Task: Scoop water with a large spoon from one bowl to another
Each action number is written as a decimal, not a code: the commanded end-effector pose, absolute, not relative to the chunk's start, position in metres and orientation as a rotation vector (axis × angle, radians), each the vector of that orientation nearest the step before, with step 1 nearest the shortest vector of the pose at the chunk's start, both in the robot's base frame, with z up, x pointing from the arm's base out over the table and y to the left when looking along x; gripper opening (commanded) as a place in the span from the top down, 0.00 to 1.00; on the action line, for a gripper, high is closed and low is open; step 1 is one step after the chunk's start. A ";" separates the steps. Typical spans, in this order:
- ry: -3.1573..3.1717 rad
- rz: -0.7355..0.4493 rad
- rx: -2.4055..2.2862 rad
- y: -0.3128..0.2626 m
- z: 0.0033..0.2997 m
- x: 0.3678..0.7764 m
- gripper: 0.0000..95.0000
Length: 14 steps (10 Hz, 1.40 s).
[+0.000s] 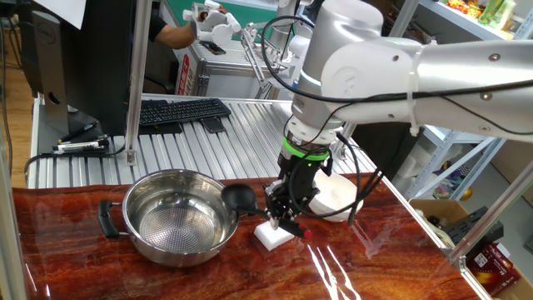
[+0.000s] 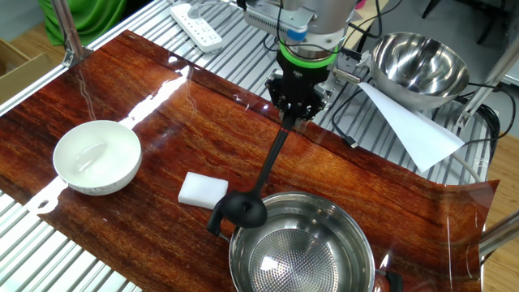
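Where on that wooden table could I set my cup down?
Bare wood lies left of the pot in one view, and between the white bowl and the pincer in the other. It is crowded where the white block, the ladle and the pot's rim meet.

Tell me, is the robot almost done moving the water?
Not nearly. Done: the gripper is shut on the ladle's handle. In hand: the ladle's cup sits at the rim of the steel pot. Left: scooping, carrying, and pouring into the white bowl; I cannot tell whether either holds water.
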<state>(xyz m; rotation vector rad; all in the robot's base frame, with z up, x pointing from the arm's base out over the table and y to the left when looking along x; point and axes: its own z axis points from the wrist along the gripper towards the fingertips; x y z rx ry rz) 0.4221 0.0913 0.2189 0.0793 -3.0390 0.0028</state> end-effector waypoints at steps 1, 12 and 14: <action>-3.032 0.012 0.060 0.094 0.217 0.426 1.00; -3.041 0.048 0.099 0.095 0.215 0.430 1.00; -3.047 0.041 0.118 0.095 0.215 0.430 1.00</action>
